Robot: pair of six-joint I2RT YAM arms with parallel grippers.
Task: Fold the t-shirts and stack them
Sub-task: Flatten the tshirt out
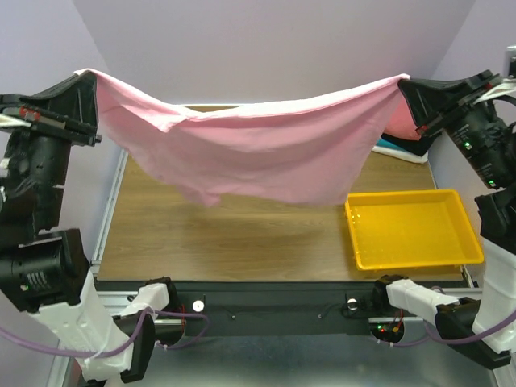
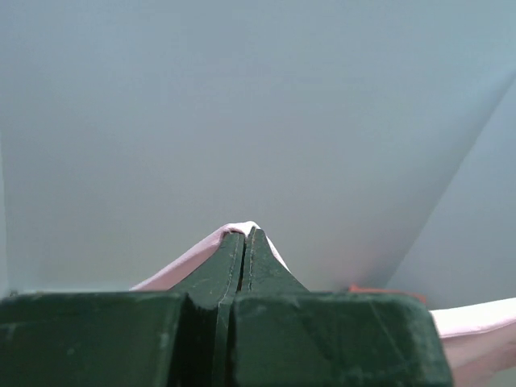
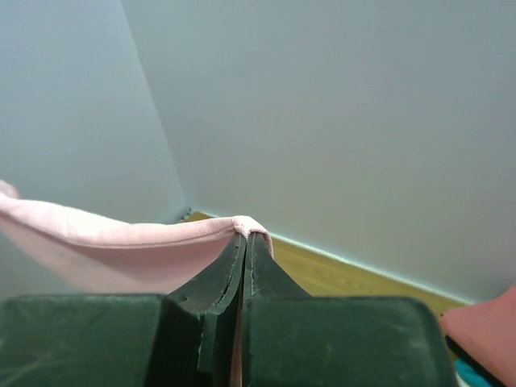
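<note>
A light pink t-shirt [image 1: 258, 145] hangs stretched in the air between both arms, sagging in the middle above the wooden table. My left gripper [image 1: 87, 76] is shut on its left corner, high at the far left; in the left wrist view the gripper [image 2: 245, 232] pinches pink cloth [image 2: 193, 256]. My right gripper [image 1: 403, 83] is shut on the right corner, high at the far right; in the right wrist view the gripper [image 3: 247, 235] clamps the pink hem [image 3: 121, 238]. A pile of other t-shirts [image 1: 401, 141], dusty red over teal, lies at the back right, partly hidden.
A yellow plastic tray [image 1: 413, 228] stands on the table at the front right. The wooden table [image 1: 242, 234] lies under the hanging shirt. Walls close in behind and on both sides.
</note>
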